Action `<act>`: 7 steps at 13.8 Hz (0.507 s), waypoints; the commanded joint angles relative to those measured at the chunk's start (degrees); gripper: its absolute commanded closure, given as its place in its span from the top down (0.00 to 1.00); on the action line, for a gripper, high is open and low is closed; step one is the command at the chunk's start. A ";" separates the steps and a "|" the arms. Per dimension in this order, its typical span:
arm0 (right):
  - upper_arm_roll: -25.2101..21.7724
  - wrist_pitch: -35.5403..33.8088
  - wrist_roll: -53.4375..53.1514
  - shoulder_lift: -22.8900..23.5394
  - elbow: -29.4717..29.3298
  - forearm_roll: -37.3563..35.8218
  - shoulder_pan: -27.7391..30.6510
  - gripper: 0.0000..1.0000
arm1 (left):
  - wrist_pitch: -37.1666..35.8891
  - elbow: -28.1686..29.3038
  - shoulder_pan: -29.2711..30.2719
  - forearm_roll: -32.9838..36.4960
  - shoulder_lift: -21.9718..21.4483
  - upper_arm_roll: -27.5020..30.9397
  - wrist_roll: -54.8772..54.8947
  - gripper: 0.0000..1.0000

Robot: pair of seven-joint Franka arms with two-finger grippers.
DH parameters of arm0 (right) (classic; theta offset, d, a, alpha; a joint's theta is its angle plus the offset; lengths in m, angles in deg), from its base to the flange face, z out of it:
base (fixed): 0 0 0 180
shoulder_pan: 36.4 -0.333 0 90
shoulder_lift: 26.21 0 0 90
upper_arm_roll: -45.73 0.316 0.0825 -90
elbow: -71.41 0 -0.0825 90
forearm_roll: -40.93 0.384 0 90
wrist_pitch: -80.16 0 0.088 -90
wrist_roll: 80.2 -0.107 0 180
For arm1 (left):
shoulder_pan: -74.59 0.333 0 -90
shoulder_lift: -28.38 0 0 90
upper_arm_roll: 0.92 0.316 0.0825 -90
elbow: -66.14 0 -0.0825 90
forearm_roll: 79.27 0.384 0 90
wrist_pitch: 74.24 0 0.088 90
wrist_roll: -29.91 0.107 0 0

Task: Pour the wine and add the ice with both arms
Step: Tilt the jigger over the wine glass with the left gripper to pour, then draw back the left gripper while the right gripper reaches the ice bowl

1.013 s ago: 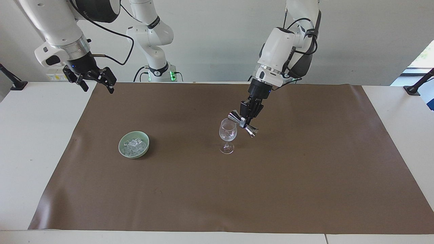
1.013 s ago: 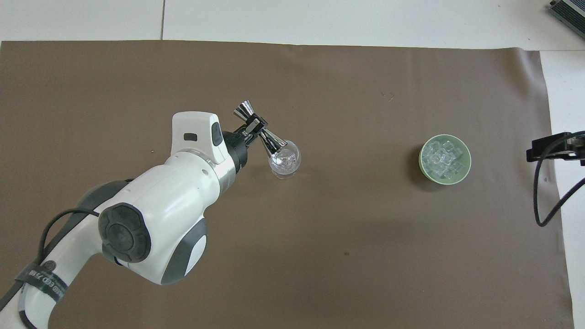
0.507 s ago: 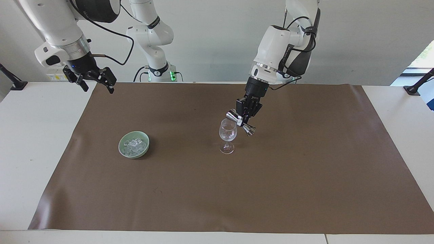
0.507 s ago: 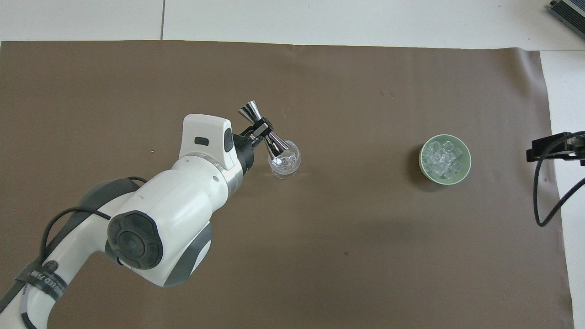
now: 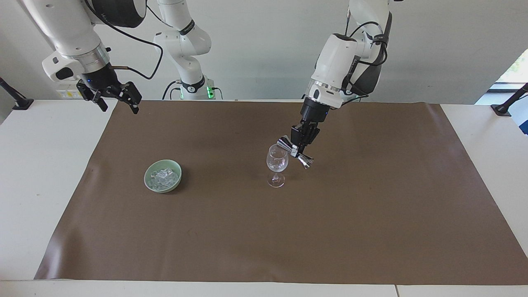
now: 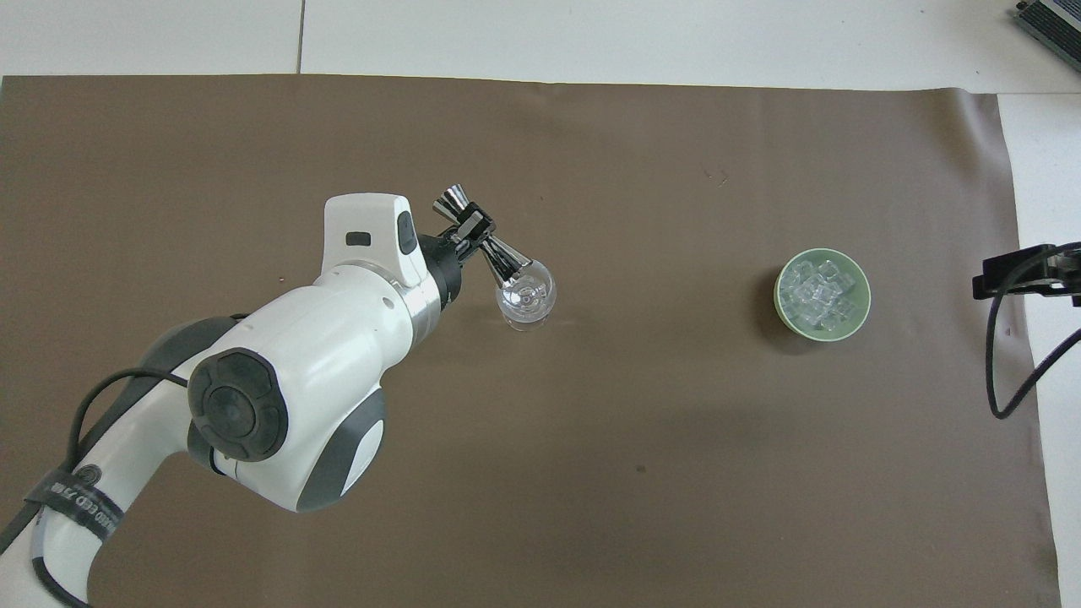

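ice [image 5: 163, 176] in green bowl [image 5: 149, 182], left jaws [image 5: 298, 149] gripping jigger [image 5: 295, 152]

A big white surface [image 5: 41, 173] has a brown mat [image 5: 330, 231] spread flat over most of it. On the mat stand a wine glass [image 5: 276, 165] near the middle and a green bowl [image 5: 163, 176] toward the right arm's end, well apart.

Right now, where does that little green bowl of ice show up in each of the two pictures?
Facing view: the green bowl sits on the brown mat, left of centre, at the right arm's end.
Overhead view: the same green bowl appears right of centre.
Shared landmark: the wine glass stands mid-mat in both, with the bowl beside it toward the right arm's end.
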 commanded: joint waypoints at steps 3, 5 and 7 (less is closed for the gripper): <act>-0.07 0.80 -0.66 -0.91 1.16 0.41 -0.05 1.00 | -4.47 -2.19 0.27 -13.46 0.75 2.36 -0.28 0.00; 0.02 0.80 -0.66 -0.91 1.16 0.32 -0.05 1.00 | -7.28 -3.33 0.19 -20.76 1.36 4.63 -0.10 0.00; 0.02 0.80 -0.39 -0.74 1.25 0.41 -0.05 1.00 | -10.61 -4.56 0.10 -26.30 1.45 6.57 -0.02 0.00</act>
